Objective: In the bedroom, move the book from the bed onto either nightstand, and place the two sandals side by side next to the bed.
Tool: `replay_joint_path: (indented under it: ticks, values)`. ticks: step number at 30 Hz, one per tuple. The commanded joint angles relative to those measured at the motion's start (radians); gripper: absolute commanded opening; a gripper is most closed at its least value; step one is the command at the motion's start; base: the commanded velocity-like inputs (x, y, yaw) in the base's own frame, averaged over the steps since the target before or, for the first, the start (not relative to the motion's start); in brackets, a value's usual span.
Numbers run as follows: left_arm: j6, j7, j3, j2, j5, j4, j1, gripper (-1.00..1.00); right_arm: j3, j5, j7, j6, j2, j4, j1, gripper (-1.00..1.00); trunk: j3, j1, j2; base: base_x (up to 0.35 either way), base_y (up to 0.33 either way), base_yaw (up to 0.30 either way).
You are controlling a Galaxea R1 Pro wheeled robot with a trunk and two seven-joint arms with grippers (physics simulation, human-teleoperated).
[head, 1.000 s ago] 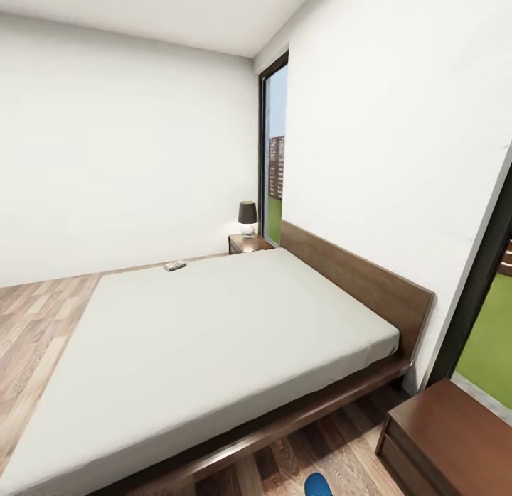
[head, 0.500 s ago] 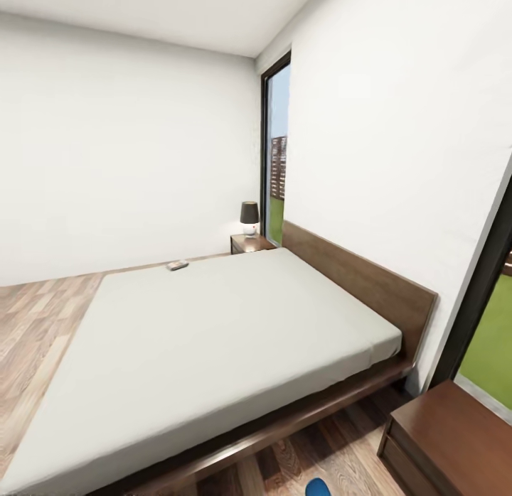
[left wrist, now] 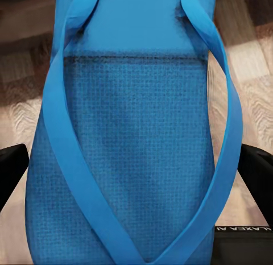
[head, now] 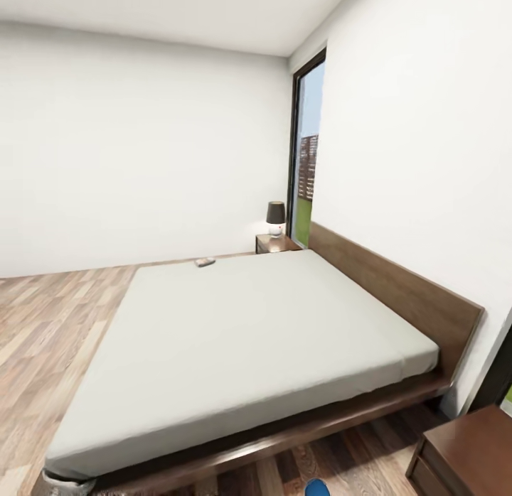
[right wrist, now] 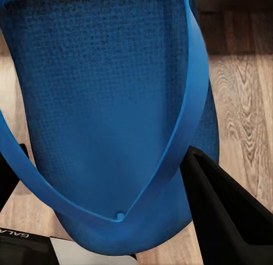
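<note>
In the left wrist view, one bright blue sandal sits between the black fingers, and my left gripper is shut on it. My right gripper is shut on the other blue sandal, over wood-plank floor. A blue sandal tip pokes up at the head view's bottom edge. The bed with its grey mattress spreads ahead. The small book lies at the mattress's far edge. One nightstand stands beyond the bed by the headboard. Another nightstand is at the near right.
A dark-shaded lamp stands on the far nightstand beside a tall black-framed window. The brown headboard runs along the right wall. Plank floor stretches left of the bed. A small grey thing lies at the bed's near left corner.
The head camera has swung, so the bed, window and nightstands sit further right in the picture and more floor shows at left. The book lies as before.
</note>
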Motion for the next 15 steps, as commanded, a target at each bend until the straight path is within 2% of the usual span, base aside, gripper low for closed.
replay_joint_path:
  ticks: [1,15]
  values:
    - [-0.004,0.004,-0.009,0.000,0.007,0.001,-0.001,-1.00,0.007,0.001,-0.009,-0.002,0.000,0.001,-0.001,-1.00,-0.001,0.000,-0.001,0.000,0.000,0.289]
    - [-0.004,0.005,-0.009,0.000,0.007,0.001,-0.001,-1.00,0.007,0.000,-0.009,-0.002,0.000,0.001,-0.001,-1.00,-0.001,0.000,-0.001,0.000,0.000,0.290]
